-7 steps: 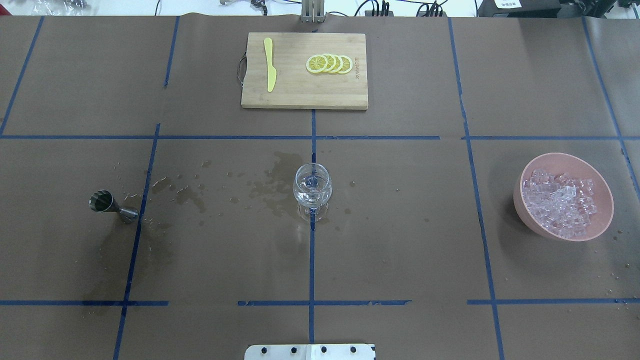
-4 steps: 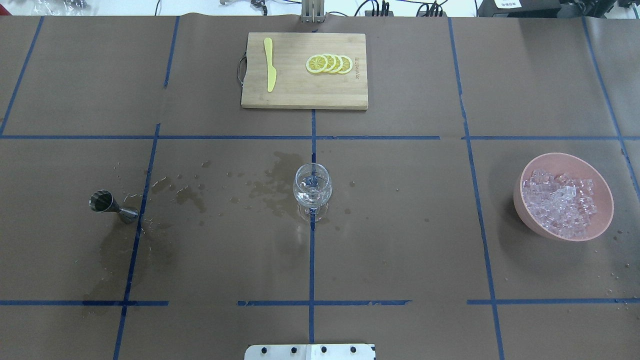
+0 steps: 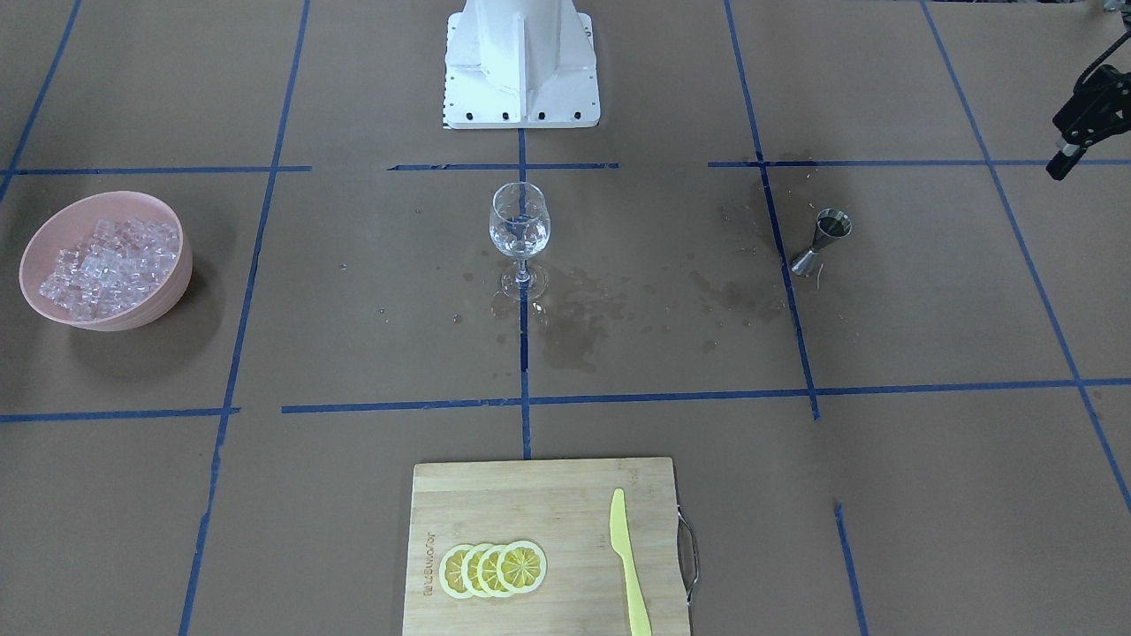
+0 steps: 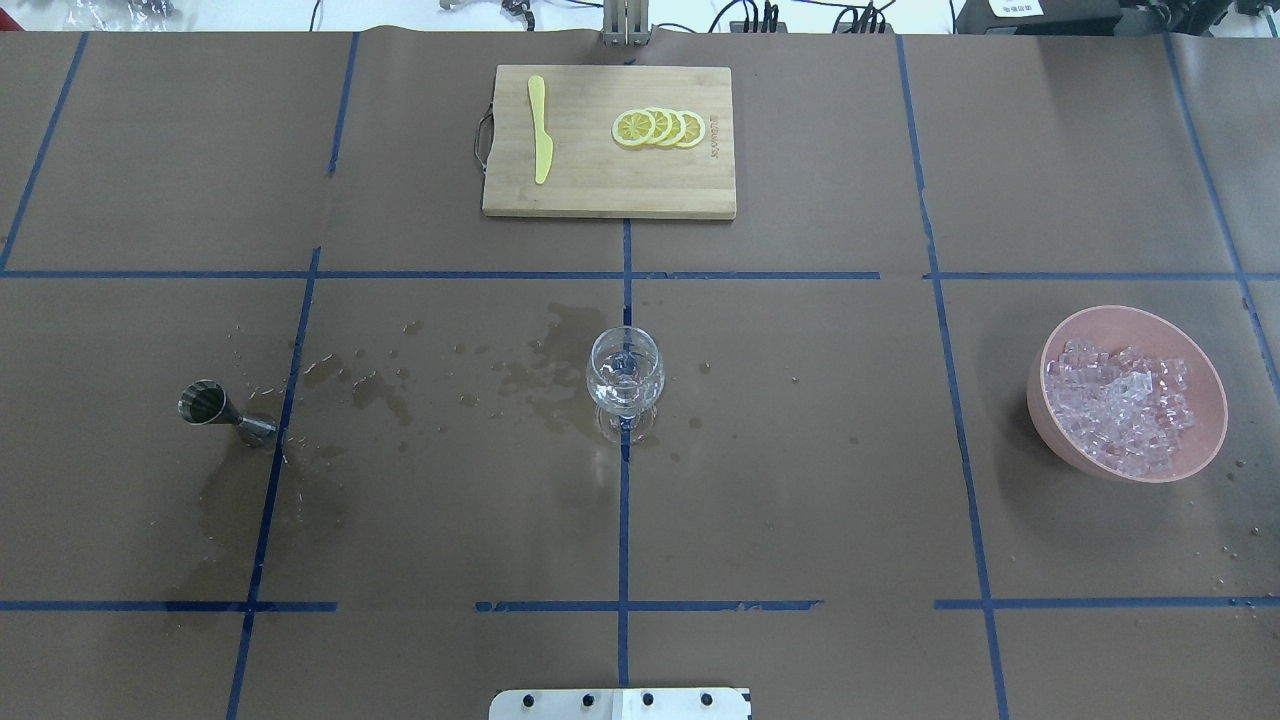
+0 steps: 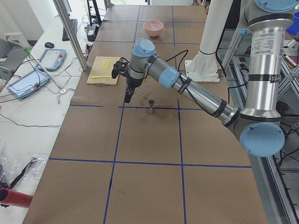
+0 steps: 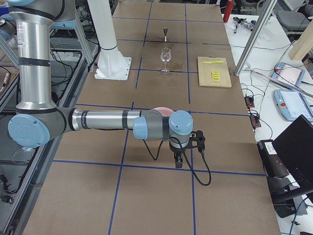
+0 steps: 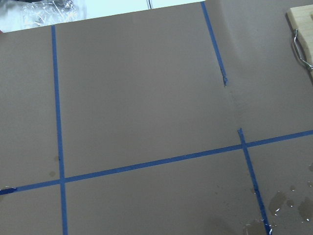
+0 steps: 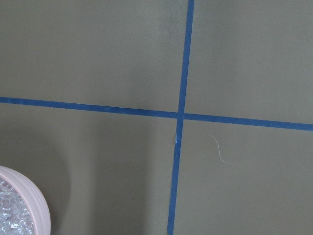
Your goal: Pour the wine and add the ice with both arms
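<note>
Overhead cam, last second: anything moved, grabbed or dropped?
Nothing visibly changed. The wine glass, jigger, bowl of ice, cutting board and wet stains sit where they were. No arm shows in that view then or now.

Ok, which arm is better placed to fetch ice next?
Right. The right claw hangs near the pink bowl of ice; the left claw is by the jigger, on the far side.
</note>
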`<state>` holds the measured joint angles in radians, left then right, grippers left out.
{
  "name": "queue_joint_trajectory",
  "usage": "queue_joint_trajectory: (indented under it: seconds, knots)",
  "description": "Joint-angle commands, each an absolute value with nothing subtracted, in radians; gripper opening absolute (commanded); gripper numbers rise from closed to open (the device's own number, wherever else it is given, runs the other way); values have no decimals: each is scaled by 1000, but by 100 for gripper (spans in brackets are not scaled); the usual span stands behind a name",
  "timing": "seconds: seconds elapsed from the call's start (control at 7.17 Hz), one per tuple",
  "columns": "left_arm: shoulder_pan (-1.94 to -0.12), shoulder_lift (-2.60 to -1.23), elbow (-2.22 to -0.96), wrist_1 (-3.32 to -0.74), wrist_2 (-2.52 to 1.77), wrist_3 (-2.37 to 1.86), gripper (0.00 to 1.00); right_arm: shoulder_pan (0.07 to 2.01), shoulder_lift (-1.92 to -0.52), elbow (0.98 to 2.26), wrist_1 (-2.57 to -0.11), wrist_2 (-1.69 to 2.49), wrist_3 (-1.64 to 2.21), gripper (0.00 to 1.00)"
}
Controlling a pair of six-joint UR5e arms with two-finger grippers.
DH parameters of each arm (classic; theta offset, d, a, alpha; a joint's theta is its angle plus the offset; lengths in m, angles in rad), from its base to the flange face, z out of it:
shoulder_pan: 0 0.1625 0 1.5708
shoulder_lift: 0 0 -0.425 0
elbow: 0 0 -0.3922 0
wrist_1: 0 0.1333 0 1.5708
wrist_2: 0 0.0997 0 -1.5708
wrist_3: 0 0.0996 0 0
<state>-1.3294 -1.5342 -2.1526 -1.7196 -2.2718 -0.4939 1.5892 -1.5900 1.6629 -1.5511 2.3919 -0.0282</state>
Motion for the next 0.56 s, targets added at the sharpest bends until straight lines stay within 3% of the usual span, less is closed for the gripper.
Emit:
queue_joint_trajectory:
  seconds: [0.0, 0.14, 0.42]
  knots:
    - [-1187, -1365, -2181, -2043, -2176, -724, 100, 1589, -1589, 1661, -1551, 2387, -29, 100]
    - [-1095, -1286, -2210, -2166, -2084, -839, 100, 1589, -1591, 1663, -1551, 2385, -31, 100]
    - [-926, -1241, -2291, -2171, -1947, -998, 100, 1589, -1591, 1657, -1552, 2393, -26, 100]
